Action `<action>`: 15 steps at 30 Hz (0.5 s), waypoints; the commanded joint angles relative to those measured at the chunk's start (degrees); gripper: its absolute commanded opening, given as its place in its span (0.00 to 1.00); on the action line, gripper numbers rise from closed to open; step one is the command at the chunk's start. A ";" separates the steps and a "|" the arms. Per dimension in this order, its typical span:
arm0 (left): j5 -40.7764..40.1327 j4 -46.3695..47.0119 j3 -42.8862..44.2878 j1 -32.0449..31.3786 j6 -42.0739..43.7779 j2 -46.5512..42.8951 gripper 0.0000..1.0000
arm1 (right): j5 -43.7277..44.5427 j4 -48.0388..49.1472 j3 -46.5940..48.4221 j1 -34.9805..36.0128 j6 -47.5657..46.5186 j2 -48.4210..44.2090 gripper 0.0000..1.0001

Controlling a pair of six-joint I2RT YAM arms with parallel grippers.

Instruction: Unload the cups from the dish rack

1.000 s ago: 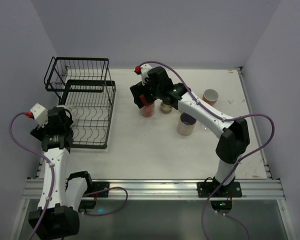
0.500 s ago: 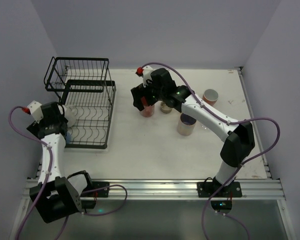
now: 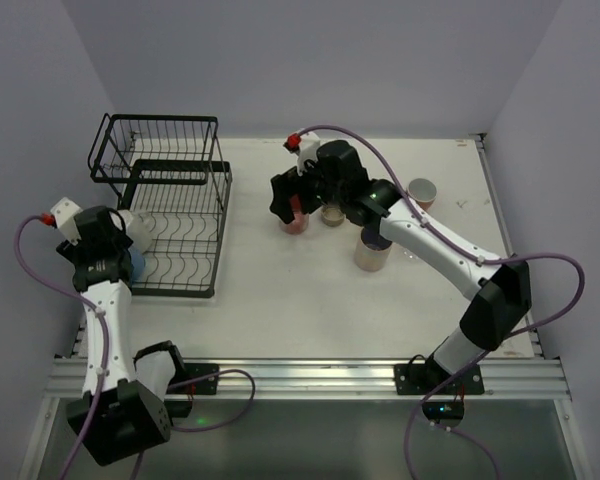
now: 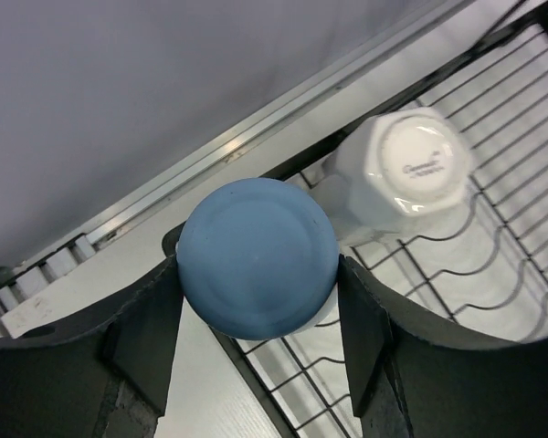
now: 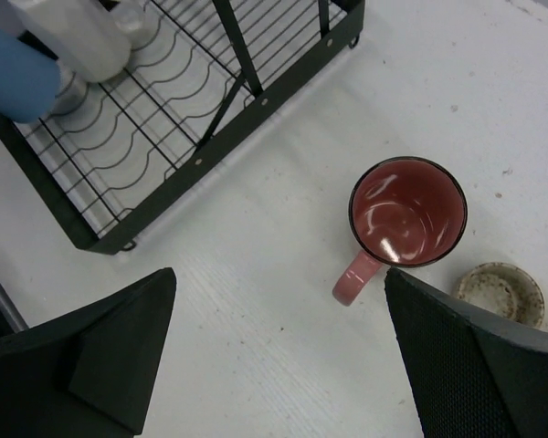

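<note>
The left gripper (image 4: 258, 285) squeezes the blue cup (image 4: 258, 257). One finger (image 4: 146, 324) presses on each side of the cup, and the cup's round bottom faces the gripper. The cup is at the near left edge of the rack (image 3: 170, 170). I cannot tell if it rests on the wires. Just past the gripper, a bit to its right, a white cup (image 4: 406, 169) sits upside down on the low tray, right beside the blue cup. The right gripper (image 5: 283, 356) has its fingers spread far apart and holds nothing. It hangs over the table (image 5: 256, 301). A pink mug (image 5: 406, 214) stands below it, ahead of one finger, open side up. A small tan dish (image 5: 498, 294) sits just beside the mug. The rack is ahead and off to the other side.
</note>
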 commanded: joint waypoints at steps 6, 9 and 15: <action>6.29 -2.65 2.55 -5.56 1.14 -12.13 0.27 | -6.44 16.67 -8.81 -0.16 11.78 -14.69 0.99; 8.82 -6.17 4.40 -7.94 1.23 -15.82 0.26 | -6.88 21.60 -12.94 -0.25 17.58 -18.02 0.99; 30.50 -4.44 3.62 -10.93 -4.73 -22.33 0.26 | -9.52 40.12 -31.51 -0.07 36.82 -25.41 0.99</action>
